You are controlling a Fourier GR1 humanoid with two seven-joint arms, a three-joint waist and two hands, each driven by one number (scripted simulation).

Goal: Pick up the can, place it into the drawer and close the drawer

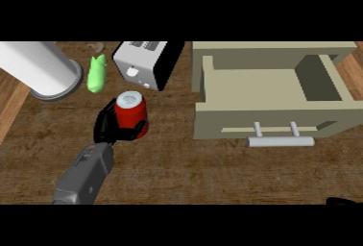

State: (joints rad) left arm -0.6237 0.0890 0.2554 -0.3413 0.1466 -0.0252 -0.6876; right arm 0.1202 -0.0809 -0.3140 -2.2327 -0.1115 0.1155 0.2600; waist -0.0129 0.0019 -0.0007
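Observation:
A red can [132, 111] with a silver top stands upright on the wooden counter, left of the drawer. My left hand [110, 125] is curled round its lower left side, thumb across the front. The beige drawer [269, 120] stands pulled open at the right, its inside bare, with a grey bar handle [281, 141] on its front. Only a dark tip of my right hand [344, 201] shows at the lower right corner.
A white and black toaster [145, 63] stands behind the can. A green elongated item [96, 73] lies to its left. A large white cylinder [39, 69] stands upright at the far left. Open counter spreads in front of the drawer.

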